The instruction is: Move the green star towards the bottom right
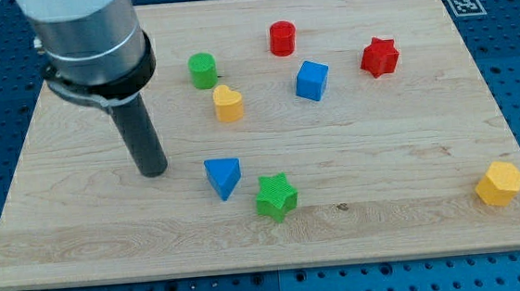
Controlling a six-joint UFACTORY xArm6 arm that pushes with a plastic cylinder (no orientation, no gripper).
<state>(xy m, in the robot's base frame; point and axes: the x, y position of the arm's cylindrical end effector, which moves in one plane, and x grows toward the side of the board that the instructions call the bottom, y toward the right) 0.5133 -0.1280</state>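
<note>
Now my tip (153, 170), bare rod gripping nothing, sits left of the blue triangle, beyond it the green star (275, 197); light, slippery, likely to spin, so I'd push its upper-left points.

1 cam | high front, angled down | whole board (53, 227) in frame

my tip (153, 171) at 9 o'clock of blue triangle (223, 177) | triangle blocks direct line to green star (275, 197) | star's 3 o'clock open to yellow hexagon (499, 183)

wooden board (81, 234), eight coloured blocks
</note>
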